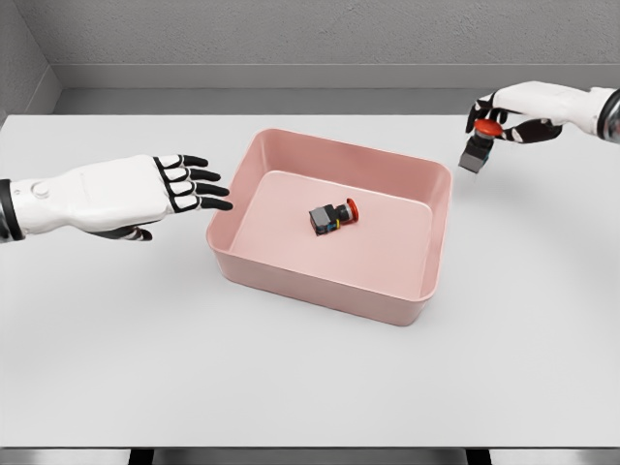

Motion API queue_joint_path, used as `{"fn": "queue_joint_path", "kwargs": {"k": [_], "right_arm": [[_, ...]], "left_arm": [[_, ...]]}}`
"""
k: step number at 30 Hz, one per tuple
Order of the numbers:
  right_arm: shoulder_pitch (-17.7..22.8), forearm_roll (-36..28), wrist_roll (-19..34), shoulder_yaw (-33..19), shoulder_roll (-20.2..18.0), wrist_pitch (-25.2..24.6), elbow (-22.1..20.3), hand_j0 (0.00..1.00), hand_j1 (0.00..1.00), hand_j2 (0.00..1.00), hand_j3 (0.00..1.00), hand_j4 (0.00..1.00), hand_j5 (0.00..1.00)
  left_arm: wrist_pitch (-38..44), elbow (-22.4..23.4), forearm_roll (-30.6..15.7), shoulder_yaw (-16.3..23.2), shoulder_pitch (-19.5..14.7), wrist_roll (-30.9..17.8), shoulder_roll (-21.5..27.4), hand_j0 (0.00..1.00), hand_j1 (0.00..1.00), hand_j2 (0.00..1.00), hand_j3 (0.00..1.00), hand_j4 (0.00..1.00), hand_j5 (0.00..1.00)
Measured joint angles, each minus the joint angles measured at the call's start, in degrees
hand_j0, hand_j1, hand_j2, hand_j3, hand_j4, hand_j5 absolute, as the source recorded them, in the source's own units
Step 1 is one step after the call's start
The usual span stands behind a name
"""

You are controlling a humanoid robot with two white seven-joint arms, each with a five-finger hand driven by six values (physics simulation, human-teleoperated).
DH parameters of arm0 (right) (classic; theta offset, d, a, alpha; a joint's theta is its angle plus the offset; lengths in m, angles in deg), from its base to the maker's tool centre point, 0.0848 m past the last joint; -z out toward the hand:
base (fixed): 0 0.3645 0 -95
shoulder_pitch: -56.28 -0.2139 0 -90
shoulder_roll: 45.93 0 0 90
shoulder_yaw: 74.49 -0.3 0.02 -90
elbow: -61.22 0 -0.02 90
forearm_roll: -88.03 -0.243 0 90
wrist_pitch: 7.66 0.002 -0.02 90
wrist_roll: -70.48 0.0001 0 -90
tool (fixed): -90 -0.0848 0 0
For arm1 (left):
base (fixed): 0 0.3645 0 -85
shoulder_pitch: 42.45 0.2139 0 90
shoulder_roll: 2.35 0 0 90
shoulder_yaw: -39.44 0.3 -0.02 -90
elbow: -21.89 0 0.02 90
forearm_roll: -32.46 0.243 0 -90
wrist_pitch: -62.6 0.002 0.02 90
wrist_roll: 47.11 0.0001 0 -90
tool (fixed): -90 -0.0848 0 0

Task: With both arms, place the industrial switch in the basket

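— Grey tabletop [116, 368]: one switch [332, 217] lies in the basket [407, 300]; right hand [499, 121], upper right, pinches a second switch [477, 150].

— Left hand [170, 189] is spread, empty. That fingertip pinch could slip short of the rim.

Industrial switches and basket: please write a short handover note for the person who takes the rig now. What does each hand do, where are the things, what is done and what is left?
Left hand: open, fingers spread, holding nothing, just left of the pink basket, above the table.
Right hand: shut on a second switch, held in the air, right of the basket's far right corner.
First switch: lying on its side on the basket floor, near the middle.
Done: one switch is in the basket.
Left: probably carry the held switch over the rim and release it inside.
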Motion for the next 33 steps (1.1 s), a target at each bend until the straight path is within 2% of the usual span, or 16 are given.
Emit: {"fn": "queue_joint_path", "kwargs": {"k": [14, 18, 31, 32, 33], "right_arm": [[0.2, -0.5, 1.1, -0.6, -4.2, -0.6, -13.8, 0.48, 0.48, 0.48, 0.48, 0.48, 0.48], [0.2, -0.7, 1.5, -0.7, -4.5, -0.8, -17.7, 0.48, 0.48, 0.48, 0.48, 0.48, 0.48], [0.4, -2.0, 2.4, -0.2, -3.8, -1.0, -26.5, 0.49, 0.49, 0.49, 0.49, 0.49, 0.49], [0.4, -2.0, 2.5, -0.2, -3.8, -0.9, -27.2, 0.55, 0.55, 0.55, 0.55, 0.55, 0.55], [0.4, -2.0, 2.6, -0.2, -3.8, -0.9, -27.6, 0.96, 0.96, 0.96, 0.96, 0.96, 0.96]], "left_arm": [[0.0, 0.0, 0.1, 0.0, -0.2, 0.0, 0.1, 1.00, 1.00, 1.00, 1.00, 1.00, 1.00], [0.0, 0.0, 0.1, 0.0, -0.2, 0.0, 0.2, 1.00, 1.00, 1.00, 1.00, 1.00, 1.00], [0.0, 0.0, 0.1, -0.1, -0.5, 0.0, 0.1, 1.00, 1.00, 1.00, 1.00, 1.00, 1.00], [0.0, 0.0, 0.1, -0.1, -0.5, 0.0, 0.1, 1.00, 1.00, 1.00, 1.00, 1.00, 1.00], [0.0, 0.0, 0.1, -0.1, -0.5, 0.0, 0.1, 1.00, 1.00, 1.00, 1.00, 1.00, 1.00]]}}
